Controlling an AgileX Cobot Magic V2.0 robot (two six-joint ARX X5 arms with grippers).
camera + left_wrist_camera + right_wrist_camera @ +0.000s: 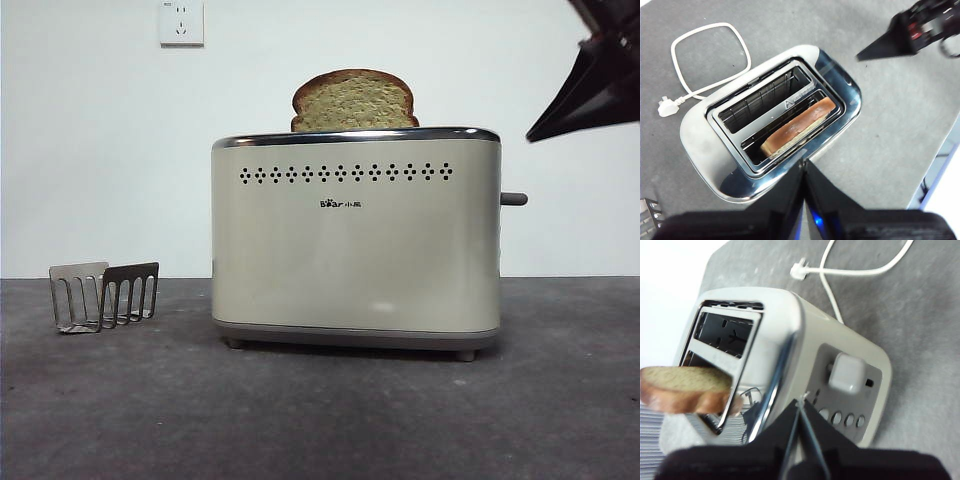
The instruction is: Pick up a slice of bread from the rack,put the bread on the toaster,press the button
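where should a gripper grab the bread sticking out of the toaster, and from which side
Grip the rounded top of the slice of bread from straight above, jaws across its two flat faces. Only that part rises above the toaster; the rest sits in the slot.

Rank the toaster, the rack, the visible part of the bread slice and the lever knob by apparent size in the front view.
1. toaster
2. slice of bread, only its top showing above the slot
3. rack, close to the bread's visible part, so this order is unsure
4. button, clearly smallest
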